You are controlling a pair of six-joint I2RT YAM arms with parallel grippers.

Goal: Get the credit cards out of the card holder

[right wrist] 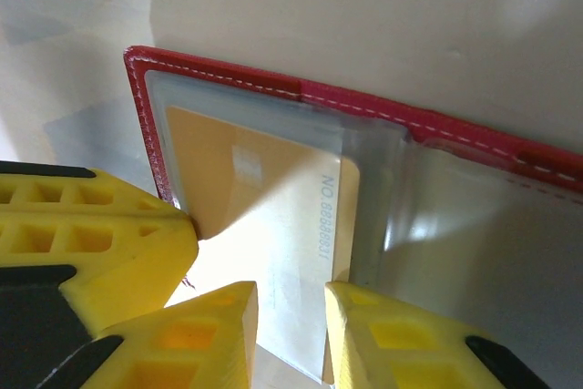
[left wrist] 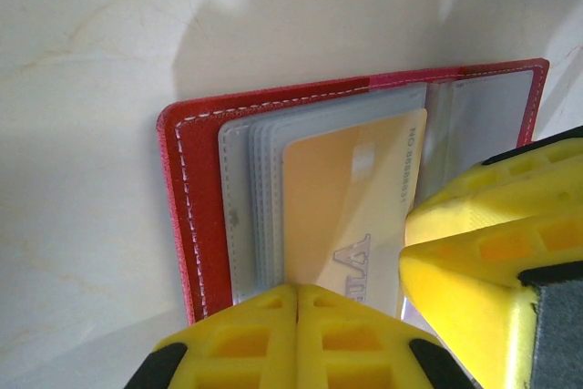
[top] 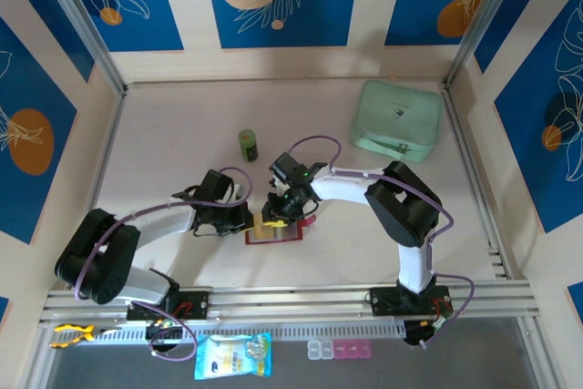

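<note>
The red card holder lies open on the table between both grippers. In the left wrist view its red cover carries greyish clear sleeves, and a tan credit card sits in the top sleeve. My left gripper is shut, its tips together and down on the sleeve stack beside the card. My right gripper is open, its fingertips standing either side of the card above the open holder. The card's edge sticks out past the sleeve toward the right fingers.
A mint-green zip pouch lies at the back right. A small dark green bottle stands just behind the grippers. On the front ledge are a plastic packet and a pill box.
</note>
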